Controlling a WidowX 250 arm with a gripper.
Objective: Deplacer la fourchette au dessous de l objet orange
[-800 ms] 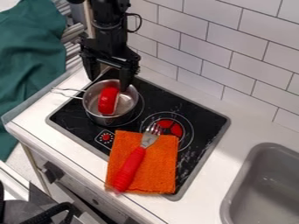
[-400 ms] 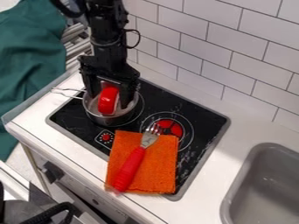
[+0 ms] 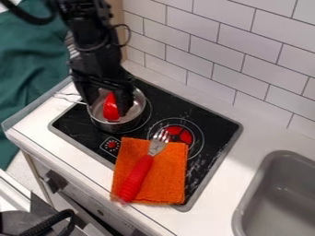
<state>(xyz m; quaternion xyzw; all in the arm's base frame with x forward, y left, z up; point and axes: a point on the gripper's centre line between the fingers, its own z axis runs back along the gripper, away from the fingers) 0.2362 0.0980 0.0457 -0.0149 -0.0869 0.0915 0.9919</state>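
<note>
Down at the silver pot (image 3: 133, 120), that is where the black gripper (image 3: 109, 107) still is, and the arm above it has swung toward the left of the frame. It was about as low before. Less of the red thing (image 3: 111, 110) in the pot shows now at its top, and I can't tell if it got tipped or is just covered up. The fork (image 3: 137, 178) and the orange cloth (image 3: 170, 176) have stayed put.

Two black fingers are spread apart, one on each side of the red thing. I can't tell if they touch it.

Down in the lower middle of the frame, the fork lies on top of the orange cloth, a bit slanted. Its red handle points to the lower left, near the cloth's corner. Its metal points go up and right, past the top edge of the cloth, by the red ring spot (image 3: 183, 133) on the black stove top (image 3: 212, 133).

The pot sits on the stove top, left of the middle, with its wire handle (image 3: 67, 97) out to the left. A grey sink (image 3: 277, 203) is at the lower right. White tiles (image 3: 215, 50) go across the upper right, and a green cloth (image 3: 27, 73) hangs at the upper left.
</note>
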